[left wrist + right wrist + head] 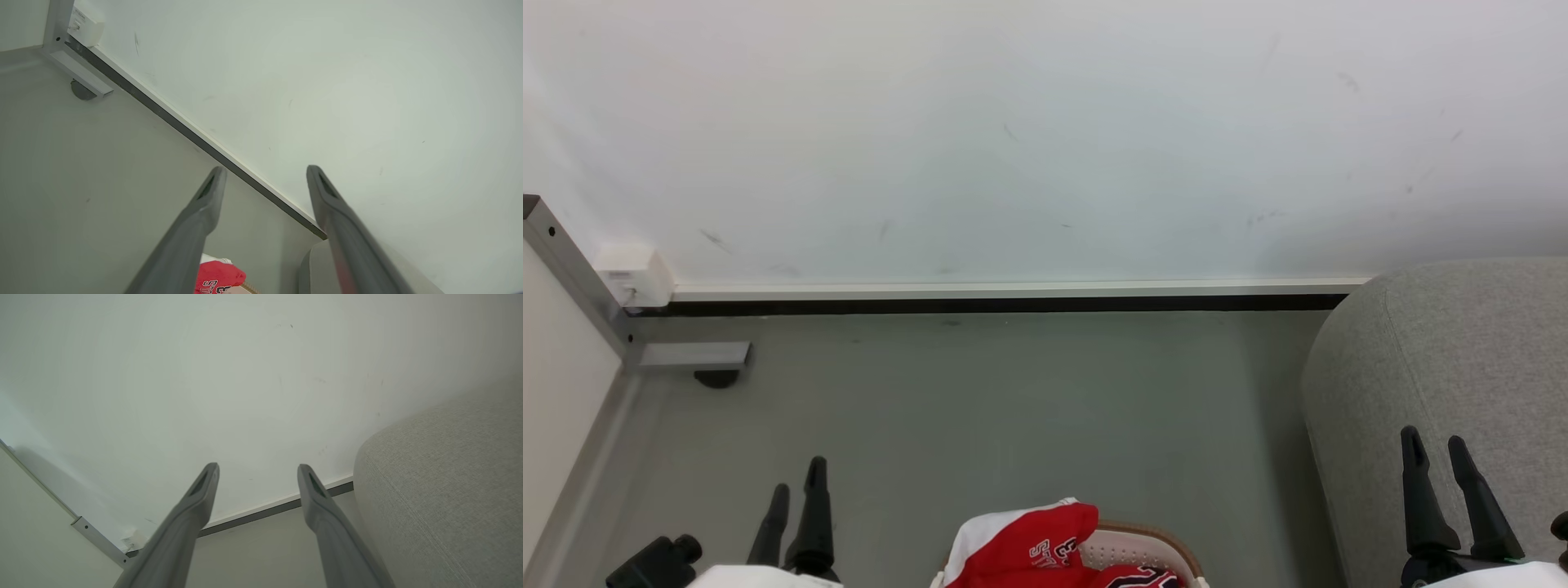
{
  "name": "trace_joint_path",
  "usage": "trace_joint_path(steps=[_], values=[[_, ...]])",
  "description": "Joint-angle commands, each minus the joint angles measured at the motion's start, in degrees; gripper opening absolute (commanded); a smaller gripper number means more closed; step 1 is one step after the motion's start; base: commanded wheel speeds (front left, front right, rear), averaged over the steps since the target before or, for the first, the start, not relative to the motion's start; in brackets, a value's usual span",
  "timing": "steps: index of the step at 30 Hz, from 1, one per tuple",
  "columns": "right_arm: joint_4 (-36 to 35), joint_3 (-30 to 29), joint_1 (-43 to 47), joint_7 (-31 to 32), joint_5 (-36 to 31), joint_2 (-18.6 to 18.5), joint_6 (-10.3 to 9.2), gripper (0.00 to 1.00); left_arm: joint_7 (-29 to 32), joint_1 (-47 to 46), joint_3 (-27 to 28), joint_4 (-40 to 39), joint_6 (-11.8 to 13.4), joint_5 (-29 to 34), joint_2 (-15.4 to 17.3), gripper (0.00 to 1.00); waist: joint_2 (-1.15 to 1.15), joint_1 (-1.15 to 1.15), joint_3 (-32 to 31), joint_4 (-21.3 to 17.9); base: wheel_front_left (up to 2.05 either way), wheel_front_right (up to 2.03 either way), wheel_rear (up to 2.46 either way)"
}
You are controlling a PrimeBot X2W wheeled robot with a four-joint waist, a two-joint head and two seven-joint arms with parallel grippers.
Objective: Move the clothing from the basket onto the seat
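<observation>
Clothing, red with a white band and white lettering, is lying heaped in the basket at the bottom middle of the head view and is draping over its left rim; a second red piece with a black, white-edged marking is showing just beside it, cut off by the picture's edge. The basket, a white perforated wall under a brown rim, is sitting on the grey floor, near the seat but apart from it. The seat, light grey fabric with rounded edges, is standing at the right against the white wall. Left gripper is hovering at lower left above the floor, its fingers spread wide and gripping nothing. Right gripper is hovering at lower right before the seat, its fingers likewise wide apart and carrying nothing
</observation>
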Motion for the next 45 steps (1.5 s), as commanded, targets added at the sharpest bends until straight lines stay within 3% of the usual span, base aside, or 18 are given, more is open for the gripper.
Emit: trace_joint_path(steps=[1, 25, 45], values=[[-0.4, -0.6, 0.0, -0.5, -2.2, 0.0, -0.05, 1.00, -0.5, 0.0, 0.1, -0.5, -0.4, 2.2, 0.5, 1.00, 0.00, 0.00, 0.0, 0.0, 0.00, 0.00, 0.00], [0.0, -4.5, 1.5, -1.6, -21.3, 2.4, -0.07, 1.00, -4.3, 1.0, -0.1, -0.2, -1.3, 17.9, 0.5, 1.00, 0.00, 0.00, 0.1, 0.3, 0.00, 0.00, 0.00], [0.5, -8.1, 2.4, -2.5, -30.2, 4.1, -0.09, 1.00, -7.0, 1.8, -0.6, 0.6, -1.5, 27.5, 0.5, 1.00, 0.00, 0.00, 0.2, 0.2, 0.00, 0.00, 0.00]])
